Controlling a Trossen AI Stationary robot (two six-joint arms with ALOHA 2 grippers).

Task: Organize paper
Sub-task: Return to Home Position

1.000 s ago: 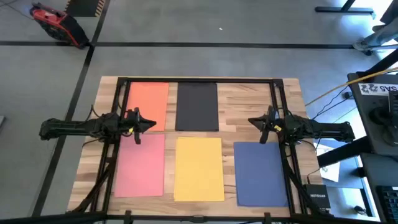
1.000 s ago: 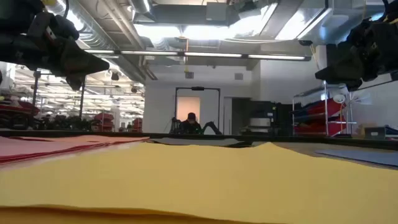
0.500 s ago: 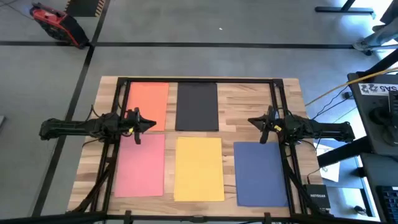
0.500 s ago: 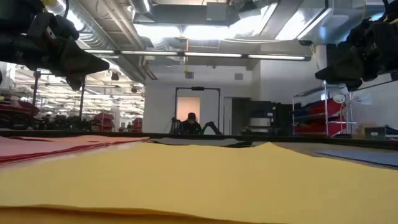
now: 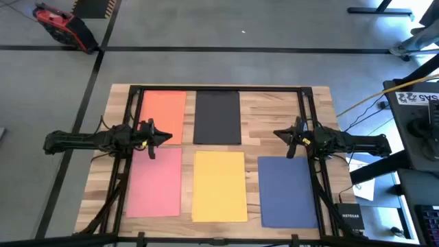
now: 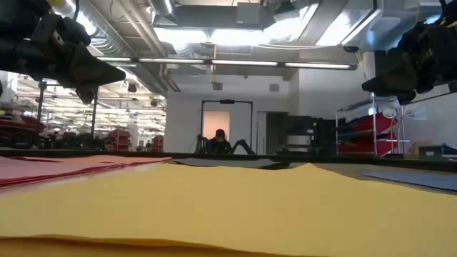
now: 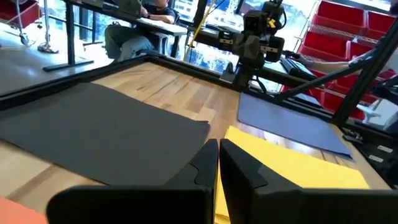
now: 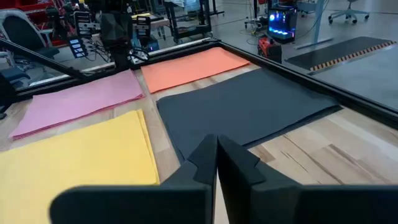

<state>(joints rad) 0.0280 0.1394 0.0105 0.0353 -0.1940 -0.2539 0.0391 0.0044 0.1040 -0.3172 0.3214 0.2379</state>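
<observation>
Worktop (image 5: 274,123): pale wood with a dark frame. It carries five colour-sorted piles of paper in two rows.
Far row: the orange pile (image 5: 162,116) and the black pile (image 5: 217,117) lie side by side, close but apart.
Near row: the pink pile (image 5: 154,182), yellow pile (image 5: 219,186) and blue pile (image 5: 287,191) each lie flat with bare wood between them.
Edges: from above every pile reads as one squared rectangle, so the sorting looks done. How well the sheets line up within a pile cannot be made out.
Left end effector (image 5: 168,136): raised above the worktop over the gap between the orange and pink piles. Its fingers are closed together and hold nothing.
Right end effector (image 5: 276,134): raised over bare wood between the black and blue piles. It is likewise closed and empty.
Step in hand: keeping both arms at rest, probably after the last move of the job.
How to do it well: keep both end effectors at height and hold each still on its own side, so nothing sweeps low across a pile. Thin sheets would likely shift at a light brush or a draught, so stay still.
Risk: the left arm reaches in above the seam between orange and pink. A sagging wrist or cable there could skew either pile.
</observation>
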